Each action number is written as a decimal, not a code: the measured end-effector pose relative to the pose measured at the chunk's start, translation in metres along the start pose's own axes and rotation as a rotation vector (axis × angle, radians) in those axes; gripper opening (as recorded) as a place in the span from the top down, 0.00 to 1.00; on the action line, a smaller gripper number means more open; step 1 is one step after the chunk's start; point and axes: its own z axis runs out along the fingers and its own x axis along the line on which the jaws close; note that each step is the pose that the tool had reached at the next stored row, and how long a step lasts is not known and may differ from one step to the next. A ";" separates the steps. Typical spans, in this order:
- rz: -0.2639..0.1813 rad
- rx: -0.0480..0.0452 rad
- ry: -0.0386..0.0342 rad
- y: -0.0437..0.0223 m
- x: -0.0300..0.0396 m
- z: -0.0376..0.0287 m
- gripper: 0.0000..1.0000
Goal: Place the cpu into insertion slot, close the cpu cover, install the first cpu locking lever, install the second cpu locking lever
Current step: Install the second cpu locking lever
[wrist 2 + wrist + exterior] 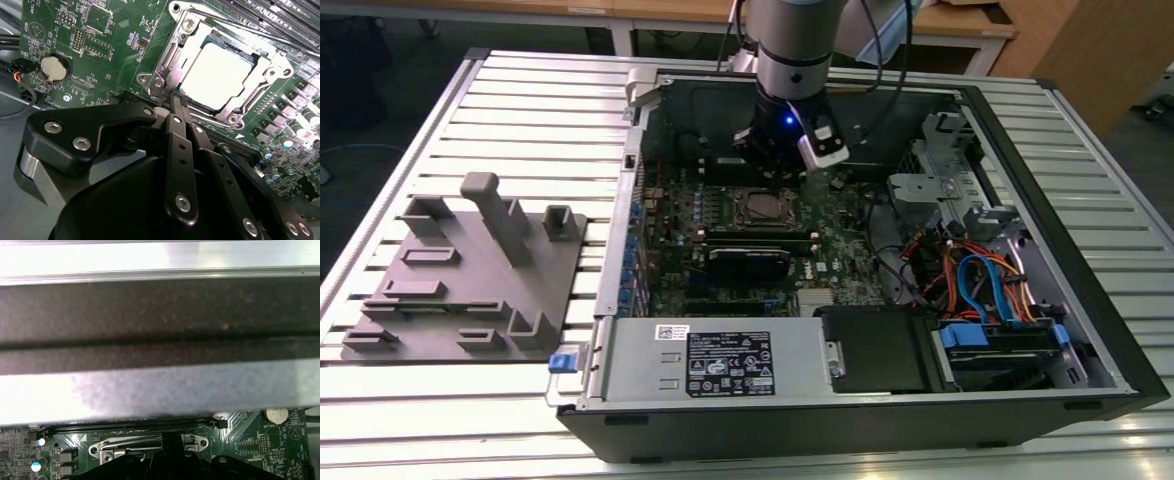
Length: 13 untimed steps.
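The cpu (220, 75) sits in the slot (270, 67) with the cover (167, 60) closed over its edges. The end effector (176, 102) hovers at the cover's corner, fingers (175, 112) pressed together, apparently holding nothing. The case (1067, 300) lies on the worktop (520, 90).

Exterior view: even ambient light, sharp, case interior (720, 150) shadowed upper centre. Second wrist view: cpu (220, 75) top blown out white by glare, gripper (177, 107) dark in the lower frame. First wrist view: overexposed band across top, blurred dark bar mid-frame.
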 end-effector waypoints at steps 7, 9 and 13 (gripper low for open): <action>0.000 -0.0001 0.0000 -0.0011 -0.0001 -0.0001 0.90; 0.000 0.0000 0.0000 -0.0014 -0.0001 -0.0001 0.90; 0.000 0.0000 0.0000 -0.0015 -0.0001 -0.0001 0.90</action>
